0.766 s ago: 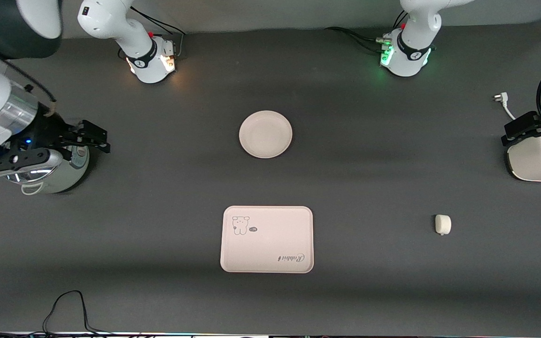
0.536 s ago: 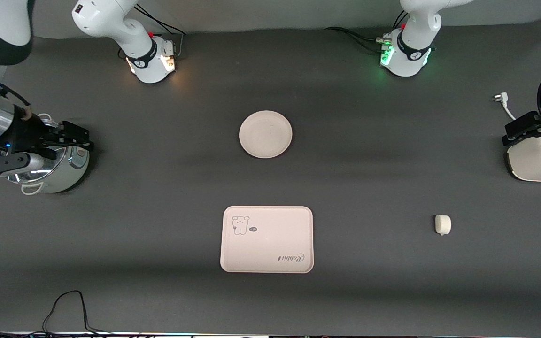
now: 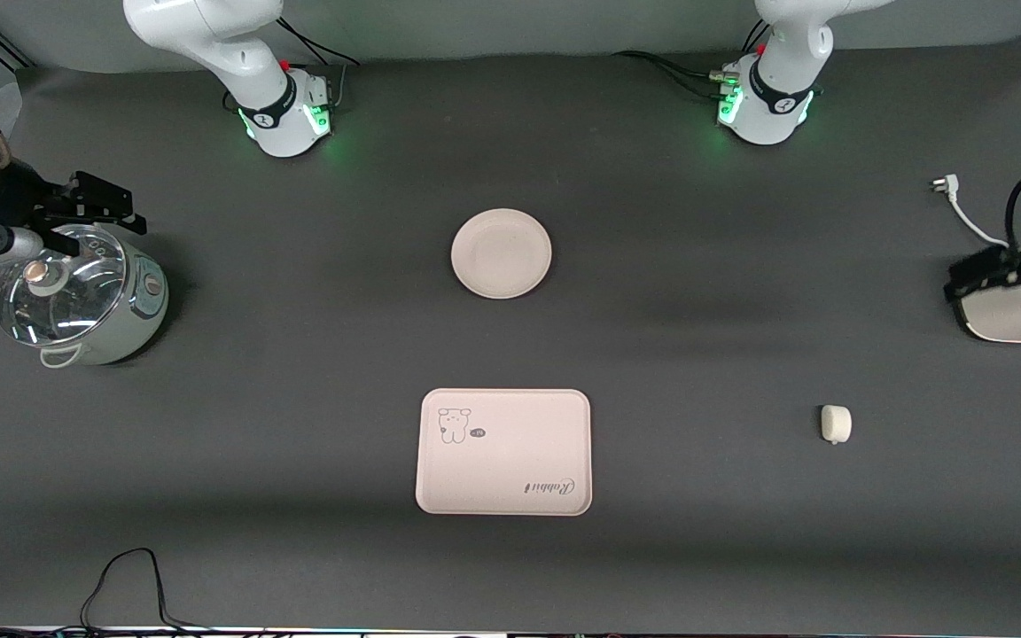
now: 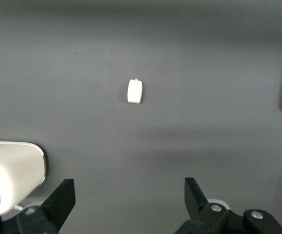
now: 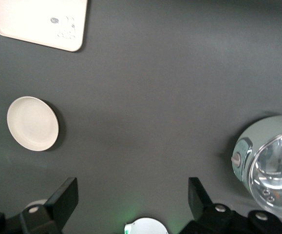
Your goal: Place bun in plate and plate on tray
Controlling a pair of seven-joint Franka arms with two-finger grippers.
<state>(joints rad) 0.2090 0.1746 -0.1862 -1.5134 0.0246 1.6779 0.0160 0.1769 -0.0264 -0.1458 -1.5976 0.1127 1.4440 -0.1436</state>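
Observation:
The round cream plate (image 3: 502, 253) (image 5: 32, 123) lies bare at the table's middle. The pinkish tray (image 3: 504, 452) (image 5: 41, 22) with the Rabbit lettering lies nearer the front camera than the plate, with nothing on it. The small white bun (image 3: 836, 424) (image 4: 135, 91) sits on the mat toward the left arm's end. My left gripper (image 3: 976, 273) (image 4: 129, 195) hangs open and holds nothing over a white appliance, apart from the bun. Over the pot at the right arm's end my right gripper (image 3: 112, 208) (image 5: 132, 195) is likewise open with nothing in it.
A glass-lidded pot (image 3: 76, 297) (image 5: 272, 165) stands at the right arm's end. A white appliance (image 3: 1016, 315) (image 4: 9, 170) with a plug and cord (image 3: 949, 193) stands at the left arm's end. A black cable (image 3: 134, 585) loops by the table's front edge.
My right gripper has drawn back off the pot toward the table's end, uncovering the glass lid. The right base light went from orange to green. My left gripper shifted slightly.

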